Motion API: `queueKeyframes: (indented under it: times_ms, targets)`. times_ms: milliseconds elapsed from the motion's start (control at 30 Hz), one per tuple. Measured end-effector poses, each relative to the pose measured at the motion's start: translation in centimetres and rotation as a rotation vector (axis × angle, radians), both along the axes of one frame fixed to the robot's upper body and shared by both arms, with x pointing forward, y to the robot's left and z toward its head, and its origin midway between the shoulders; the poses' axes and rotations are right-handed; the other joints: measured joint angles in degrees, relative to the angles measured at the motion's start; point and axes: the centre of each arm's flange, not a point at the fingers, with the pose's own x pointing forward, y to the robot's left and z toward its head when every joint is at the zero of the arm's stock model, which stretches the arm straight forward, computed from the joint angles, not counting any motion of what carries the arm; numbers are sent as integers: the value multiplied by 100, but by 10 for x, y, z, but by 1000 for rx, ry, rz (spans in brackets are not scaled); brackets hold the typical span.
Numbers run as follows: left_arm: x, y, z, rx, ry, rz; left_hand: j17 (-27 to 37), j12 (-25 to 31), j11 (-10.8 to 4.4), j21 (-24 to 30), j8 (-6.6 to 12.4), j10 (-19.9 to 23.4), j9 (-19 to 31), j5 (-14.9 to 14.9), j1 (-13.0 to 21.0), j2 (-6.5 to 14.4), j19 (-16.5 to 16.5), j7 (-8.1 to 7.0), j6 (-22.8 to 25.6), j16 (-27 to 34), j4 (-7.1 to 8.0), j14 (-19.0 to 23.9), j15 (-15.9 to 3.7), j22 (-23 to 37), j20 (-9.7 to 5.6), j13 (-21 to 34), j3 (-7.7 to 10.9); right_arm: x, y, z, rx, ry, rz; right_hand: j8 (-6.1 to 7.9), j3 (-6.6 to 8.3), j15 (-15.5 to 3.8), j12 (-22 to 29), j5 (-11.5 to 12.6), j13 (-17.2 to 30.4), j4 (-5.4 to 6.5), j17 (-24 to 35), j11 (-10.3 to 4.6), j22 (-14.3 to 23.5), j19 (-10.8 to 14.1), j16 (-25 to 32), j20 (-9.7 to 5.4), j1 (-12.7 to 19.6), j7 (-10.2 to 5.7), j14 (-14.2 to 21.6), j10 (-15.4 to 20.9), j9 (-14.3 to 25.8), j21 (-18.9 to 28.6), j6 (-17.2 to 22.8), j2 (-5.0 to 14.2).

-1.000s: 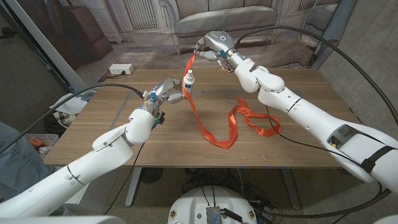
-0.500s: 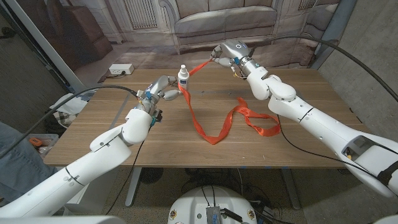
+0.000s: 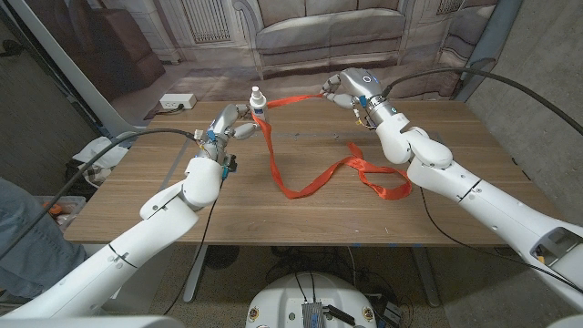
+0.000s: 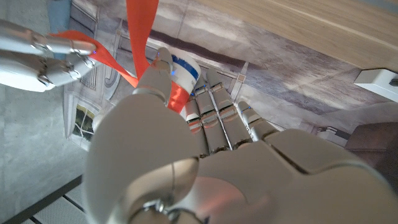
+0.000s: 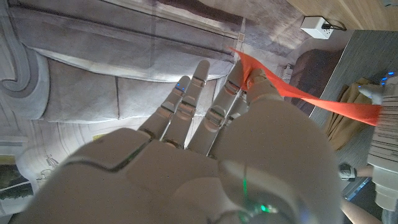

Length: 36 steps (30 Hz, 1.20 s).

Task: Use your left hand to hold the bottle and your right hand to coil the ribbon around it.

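My left hand (image 3: 231,123) grips a small white bottle (image 3: 259,97) upright near the table's far edge; its base is hidden by the fingers and ribbon. The orange ribbon (image 3: 293,97) runs taut from the bottle to my right hand (image 3: 352,88), which pinches it between thumb and fingers above the far side of the table. From the bottle the ribbon also hangs down and lies in loose loops (image 3: 364,173) on the wood. In the left wrist view the bottle (image 4: 185,67) sits at my fingertips with the ribbon (image 4: 140,31) across it. The right wrist view shows the ribbon (image 5: 298,93) leaving my fingers.
A white power box (image 3: 178,101) lies at the wooden table's (image 3: 182,219) far left corner. A backdrop printed with a sofa (image 3: 328,32) hangs behind the table. Cables arc over both arms. A person's leg in jeans (image 3: 18,228) shows at the left edge.
My left hand has carried the bottle left and toward the far edge. My right hand has moved right and slightly down, pulling the ribbon taut between them.
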Motion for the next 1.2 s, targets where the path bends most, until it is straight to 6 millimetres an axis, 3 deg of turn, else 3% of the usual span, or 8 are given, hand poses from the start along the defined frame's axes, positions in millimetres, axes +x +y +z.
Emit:
queueKeyframes:
  times_ms: [333,1200]
  targets:
    - [7,2,5,-98,-34,-18,0,0,-1,29,1,-2,0,-1,0,0,51,0,0,0,-5,49,-13,0,-11,0,22,-20,0,-16,1,11,40,4,0,-4,0,0,27,0,-14,-22,0,0,0,0,0,9,5,22,1,-16,-9,0]
    - [10,22,12,-248,-57,-76,27,0,-2,33,3,-3,0,-4,0,0,143,0,0,38,-5,132,-35,0,21,0,22,-24,-43,-46,113,78,-57,27,0,-4,0,-4,51,0,-13,9,-29,0,0,0,1,10,5,52,4,-36,37,-3]
